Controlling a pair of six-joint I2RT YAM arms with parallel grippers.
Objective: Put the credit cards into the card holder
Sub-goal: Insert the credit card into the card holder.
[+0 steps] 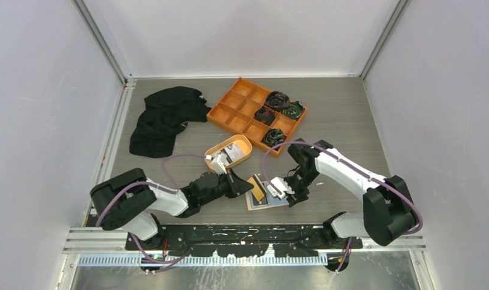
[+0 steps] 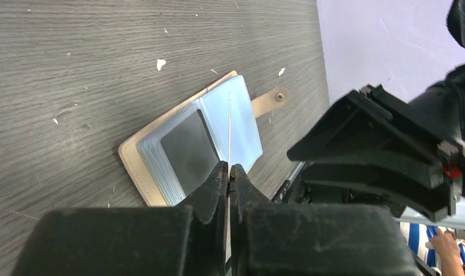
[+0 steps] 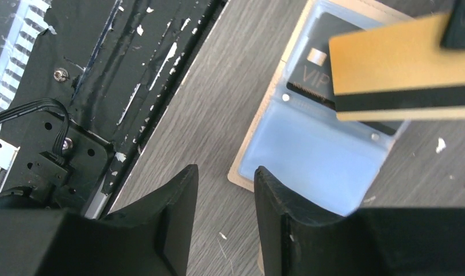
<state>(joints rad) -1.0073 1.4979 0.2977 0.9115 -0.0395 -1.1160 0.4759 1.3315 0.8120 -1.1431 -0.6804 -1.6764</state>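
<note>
The card holder (image 2: 244, 132) lies open on the bench (image 2: 75, 69), a dark card (image 2: 187, 152) in its clear sleeve. The left gripper (image 2: 229, 169) is clamped on a gold card (image 3: 391, 63) held over it. The right gripper (image 3: 225, 172) hangs beside the holder's edge, jaws parted and empty.

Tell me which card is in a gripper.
The gold card, pinched by the left gripper over the wallet; the black card sits inside a wallet sleeve.
</note>
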